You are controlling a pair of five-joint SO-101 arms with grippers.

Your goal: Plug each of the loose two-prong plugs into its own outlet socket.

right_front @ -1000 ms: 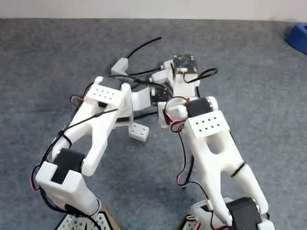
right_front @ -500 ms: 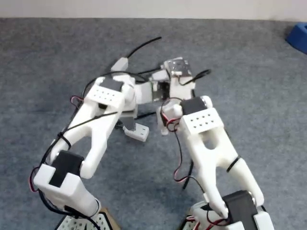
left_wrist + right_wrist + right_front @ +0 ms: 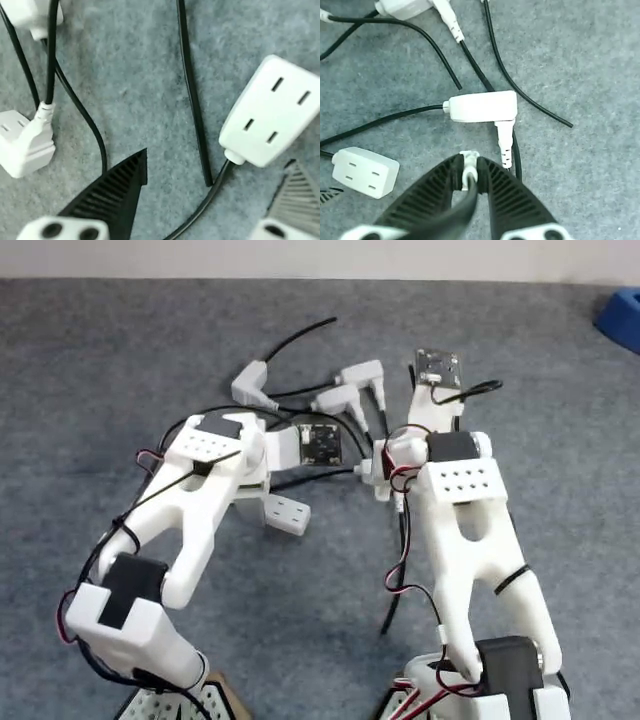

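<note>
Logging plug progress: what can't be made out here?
Right wrist view: the right end effector covers most of the white cord end it grips; plug or not, unclear.
Same view: the plug hides its own prongs.
Left wrist view: the edge cuts a white block.

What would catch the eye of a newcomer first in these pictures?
Probably the tangle of black cords and white plugs on the grey carpet between the two white arms. Next, the right pincer, shut on a small white cord fitting close beside an angled plug, and the outlet socket lying slots up near the left arm.
</note>
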